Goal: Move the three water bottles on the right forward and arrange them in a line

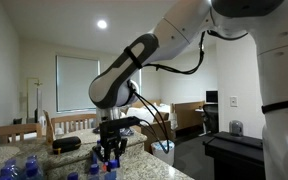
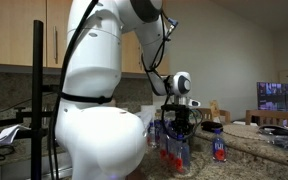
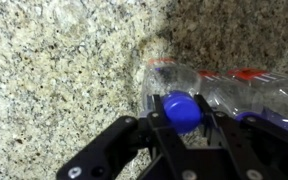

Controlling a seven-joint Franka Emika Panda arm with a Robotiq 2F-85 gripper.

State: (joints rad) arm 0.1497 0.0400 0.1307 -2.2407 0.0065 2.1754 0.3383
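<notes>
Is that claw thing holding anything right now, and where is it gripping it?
A clear water bottle, pinched by its blue cap between the closed jaws.

Wrist view label: red band [image 3: 246, 74] on the water bottle [image 3: 209, 98], print blurred, not a letter to be read.
Exterior view labels: cluster of bottles [image 2: 174, 150], red-and-blue bands, far too small to read.
Screen: screen [image 2: 275, 96] glowing blue, nothing legible.
Readable text overall: none.
</notes>
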